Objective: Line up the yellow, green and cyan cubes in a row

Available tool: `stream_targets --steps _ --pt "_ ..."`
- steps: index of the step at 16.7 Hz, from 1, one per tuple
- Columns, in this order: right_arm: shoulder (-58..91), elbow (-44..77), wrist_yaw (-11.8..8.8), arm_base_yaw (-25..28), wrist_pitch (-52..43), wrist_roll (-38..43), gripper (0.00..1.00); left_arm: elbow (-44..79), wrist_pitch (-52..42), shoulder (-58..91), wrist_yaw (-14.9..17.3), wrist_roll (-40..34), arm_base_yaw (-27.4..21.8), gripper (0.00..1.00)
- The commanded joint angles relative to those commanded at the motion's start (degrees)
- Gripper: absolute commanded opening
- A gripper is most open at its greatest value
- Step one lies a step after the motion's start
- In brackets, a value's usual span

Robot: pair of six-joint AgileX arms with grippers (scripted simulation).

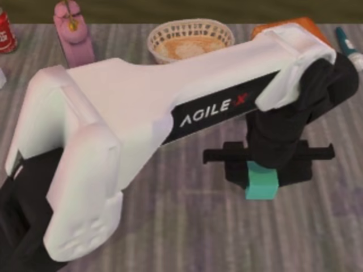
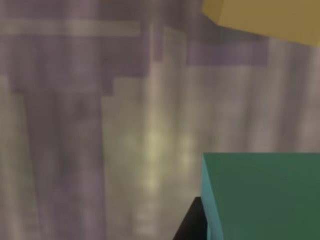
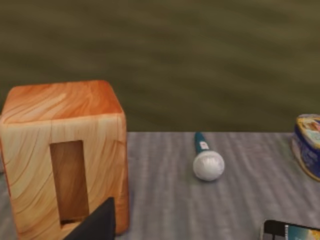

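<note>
Left gripper point(image 1: 262, 180) clamped on the cyan cube point(image 1: 260, 185), low over the table point(image 1: 187, 226).

The cube sits between the jaws; a yellow cube point(image 2: 270, 17) lies just beyond it in the left wrist view. Best to lower straight, square the faces to that neighbour, then release. Right gripper barely seen.

The left arm point(image 1: 170, 107) bears the lettering "AGILE X" on its black panel.

Overhead camera looks down on the table point(image 1: 187, 226); the left wrist camera sits very close above the cyan cube point(image 1: 260, 182), which both views share; the right wrist camera faces the table's far edge.
</note>
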Motion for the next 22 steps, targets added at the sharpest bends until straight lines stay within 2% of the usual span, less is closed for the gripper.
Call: stream_targets --steps 5,11,16,22 --pt "0.00 0.00 0.00 0.00 0.00 0.00 1.00 -1.07 1.02 0.27 0.05 0.29 0.15 0.00" --pt "0.00 0.00 0.00 0.00 0.00 0.00 1.00 -10.78 12.91 1.85 0.05 0.32 0.34 0.00" --pt "0.00 0.00 0.00 0.00 0.00 0.00 1.00 -12.10 14.31 2.20 0.03 0.31 0.29 0.00" --pt "0.00 0.00 0.00 0.00 0.00 0.00 1.00 -12.10 14.31 2.20 0.03 0.31 0.29 0.45"
